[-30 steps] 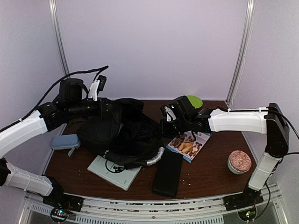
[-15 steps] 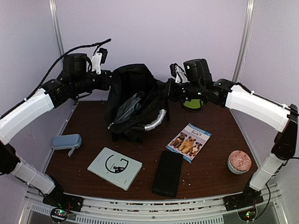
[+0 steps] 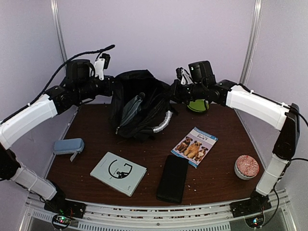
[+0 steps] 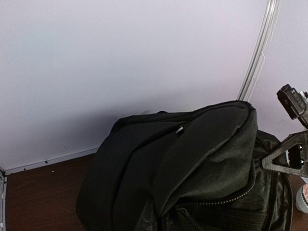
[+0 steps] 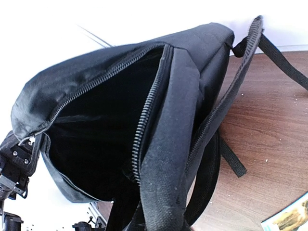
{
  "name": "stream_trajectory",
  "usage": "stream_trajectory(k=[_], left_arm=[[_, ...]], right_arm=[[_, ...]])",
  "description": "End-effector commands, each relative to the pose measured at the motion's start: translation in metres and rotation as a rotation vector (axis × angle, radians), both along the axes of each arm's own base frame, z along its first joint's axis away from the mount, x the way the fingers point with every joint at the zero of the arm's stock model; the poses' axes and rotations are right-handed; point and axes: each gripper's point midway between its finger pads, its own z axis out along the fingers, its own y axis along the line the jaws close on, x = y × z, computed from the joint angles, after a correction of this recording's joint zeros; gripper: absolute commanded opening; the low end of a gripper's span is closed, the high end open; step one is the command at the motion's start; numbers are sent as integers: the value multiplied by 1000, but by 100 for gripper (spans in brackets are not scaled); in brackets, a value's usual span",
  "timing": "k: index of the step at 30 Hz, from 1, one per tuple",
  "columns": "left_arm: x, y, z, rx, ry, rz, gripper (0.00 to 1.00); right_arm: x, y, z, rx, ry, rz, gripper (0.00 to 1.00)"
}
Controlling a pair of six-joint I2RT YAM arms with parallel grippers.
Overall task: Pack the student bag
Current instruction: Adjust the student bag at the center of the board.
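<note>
Student bag [image 3: 144,113] hangs unzipped at the far edge of the table [image 3: 221,150], gripped between my left claw [image 3: 111,89] and right claw [image 3: 173,94].

The student bag [image 3: 139,103] is matt black woven cloth, coarse-grained up close, with a dull toothed zipper [image 5: 149,108] and flat webbing straps [image 5: 284,61]. Its padded handle [image 3: 162,124] looks silvery grey. The table [image 3: 221,163] is dark wood with a smooth low sheen, and the dog booklet [image 3: 194,146] is glossy paper.
</note>
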Motion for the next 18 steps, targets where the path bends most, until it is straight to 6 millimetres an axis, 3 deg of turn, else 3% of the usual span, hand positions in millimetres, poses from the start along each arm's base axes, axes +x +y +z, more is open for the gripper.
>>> stream_trajectory(k=[1, 4, 6, 10, 11, 15, 18], left_arm=[[6, 3, 18, -63, -84, 21, 0], [10, -3, -20, -63, 1, 12, 0], [10, -8, -40, -80, 46, 1, 0], [12, -17, -77, -103, 145, -17, 0], [12, -19, -85, -104, 169, -20, 0], [12, -27, -101, -123, 211, -44, 0], [10, -30, -107, -126, 222, -61, 0]], right_arm=[[10, 5, -35, -36, 29, 3, 0], [11, 8, -86, -81, 110, 4, 0], [12, 7, -106, -99, 135, 0, 0], [10, 3, -116, -119, 139, -9, 0], [8, 0, -115, -124, 133, -12, 5], [-5, -21, -105, -185, 98, -27, 50], [-20, -53, -109, -234, 87, -85, 64]])
